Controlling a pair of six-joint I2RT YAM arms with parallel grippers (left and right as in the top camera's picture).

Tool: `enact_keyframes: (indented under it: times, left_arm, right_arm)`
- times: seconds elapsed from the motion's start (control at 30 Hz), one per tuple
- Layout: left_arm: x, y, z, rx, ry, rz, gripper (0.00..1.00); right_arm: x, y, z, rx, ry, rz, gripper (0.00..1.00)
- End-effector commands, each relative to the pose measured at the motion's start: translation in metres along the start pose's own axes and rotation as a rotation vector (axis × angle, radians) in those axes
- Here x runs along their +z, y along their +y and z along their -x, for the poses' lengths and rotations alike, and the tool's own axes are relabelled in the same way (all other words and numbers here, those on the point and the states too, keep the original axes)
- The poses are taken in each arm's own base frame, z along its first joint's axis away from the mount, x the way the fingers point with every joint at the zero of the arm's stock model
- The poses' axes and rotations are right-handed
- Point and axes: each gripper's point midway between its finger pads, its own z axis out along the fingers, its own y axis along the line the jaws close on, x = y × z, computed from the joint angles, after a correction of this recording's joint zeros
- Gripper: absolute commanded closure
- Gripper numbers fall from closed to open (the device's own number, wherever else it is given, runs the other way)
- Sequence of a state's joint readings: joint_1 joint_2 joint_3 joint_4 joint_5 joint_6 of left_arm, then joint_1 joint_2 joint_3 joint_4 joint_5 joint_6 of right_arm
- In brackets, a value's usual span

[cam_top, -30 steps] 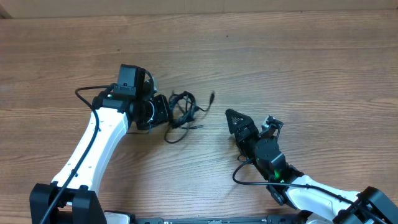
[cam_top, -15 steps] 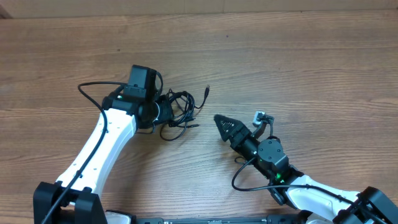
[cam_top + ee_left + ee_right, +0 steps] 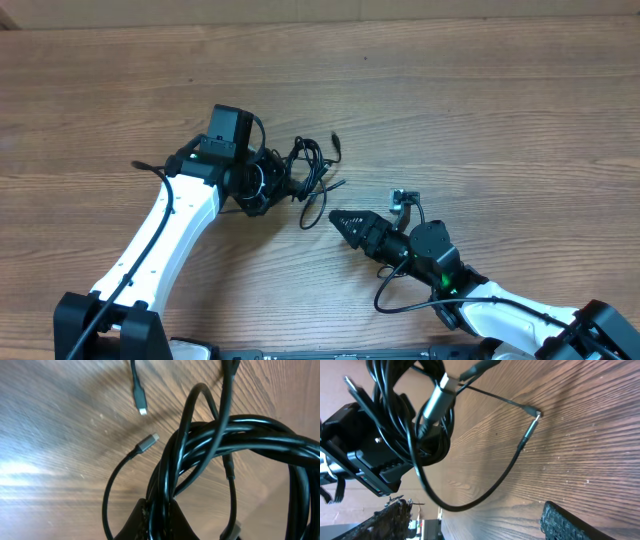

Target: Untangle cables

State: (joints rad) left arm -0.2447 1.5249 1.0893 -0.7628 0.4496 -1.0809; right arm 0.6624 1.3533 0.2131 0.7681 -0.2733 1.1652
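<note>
Several thin black cables (image 3: 306, 168) form a tangled bundle near the middle of the bench (image 3: 500, 100). We see the left claw (image 3: 280, 182) clamped shut on the bundle's left side. In the left wrist view the cables (image 3: 240, 435) loop tightly together just above that claw (image 3: 152, 521), and two loose plug ends (image 3: 149, 440) lie apart from the loops over the wood.

The right claw (image 3: 345, 220) sits just to the lower right of the bundle, pointing toward it. Its fingers (image 3: 567, 521) are spread wide with nothing between them. In its wrist view the cables (image 3: 400, 405) hang bunched at the upper left, and one loose tail (image 3: 485, 487) curves down and back up above the bench.
</note>
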Motion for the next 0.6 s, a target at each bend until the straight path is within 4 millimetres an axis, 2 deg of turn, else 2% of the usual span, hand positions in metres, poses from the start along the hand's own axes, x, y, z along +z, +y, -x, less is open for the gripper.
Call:
enact_keyframes:
  times: [0.0, 0.43, 0.57]
  left_arm:
    - [-0.008, -0.019, -0.017, -0.123, 0.09, -0.073, 0.96]
    - [-0.006, -0.024, -0.035, -0.135, 0.155, -0.081, 0.95]
    - [-0.004, -0.025, -0.041, -0.124, 0.164, -0.076, 0.96]
  right_arm:
    - [0.001, 0.002, -0.004, -0.021, 0.019, 0.01, 0.18]
    - [0.0, 0.016, 0.0, -0.039, 0.002, 0.066, 0.27]
    - [0.0, 0.017, 0.001, -0.04, 0.0, 0.071, 0.34]
